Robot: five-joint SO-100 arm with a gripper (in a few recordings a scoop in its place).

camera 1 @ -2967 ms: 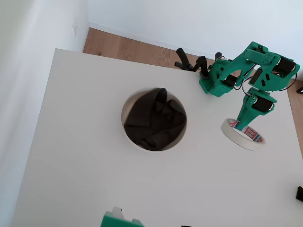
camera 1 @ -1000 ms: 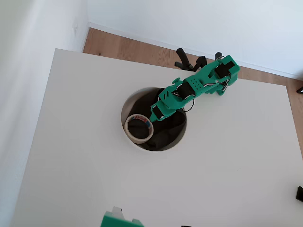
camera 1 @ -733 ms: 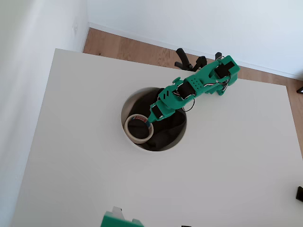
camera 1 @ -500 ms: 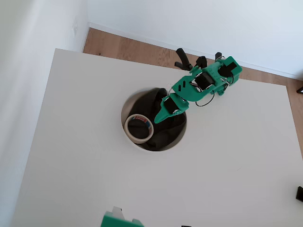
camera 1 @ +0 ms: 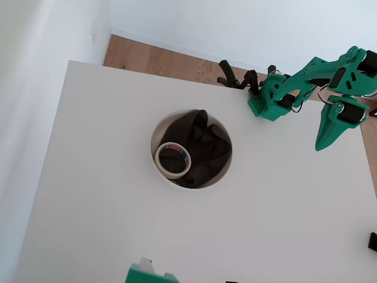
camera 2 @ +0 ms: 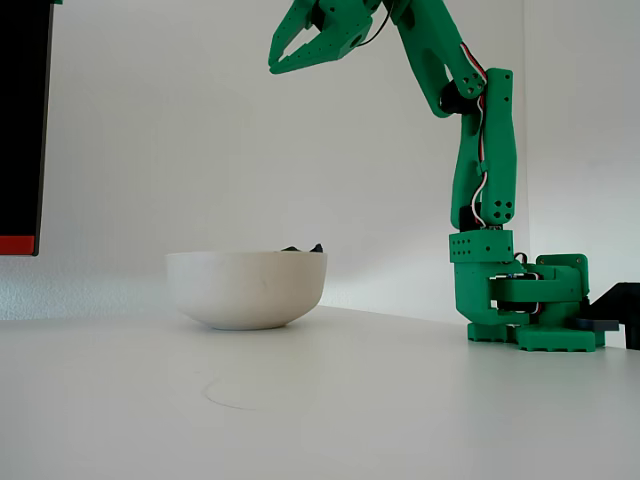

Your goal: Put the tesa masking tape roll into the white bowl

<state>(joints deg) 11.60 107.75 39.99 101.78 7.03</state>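
Though light and stiff, the tesa masking tape roll [camera 1: 173, 160] is best pinched across its ring wall. It lies inside the white bowl [camera 1: 158, 128], at its 8 o'clock side. My end effector [camera 1: 326, 137] hangs shut, empty, well apart toward 3 o'clock above the counter [camera 1: 106, 224].

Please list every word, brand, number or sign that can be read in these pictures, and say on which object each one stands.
No text can be read for certain.
Small cream-white masking tape roll in the large white bowl: its inner core carries red-and-blue print, too small and blurred to read.
Green robot arm, white table and wall: no lettering seen.
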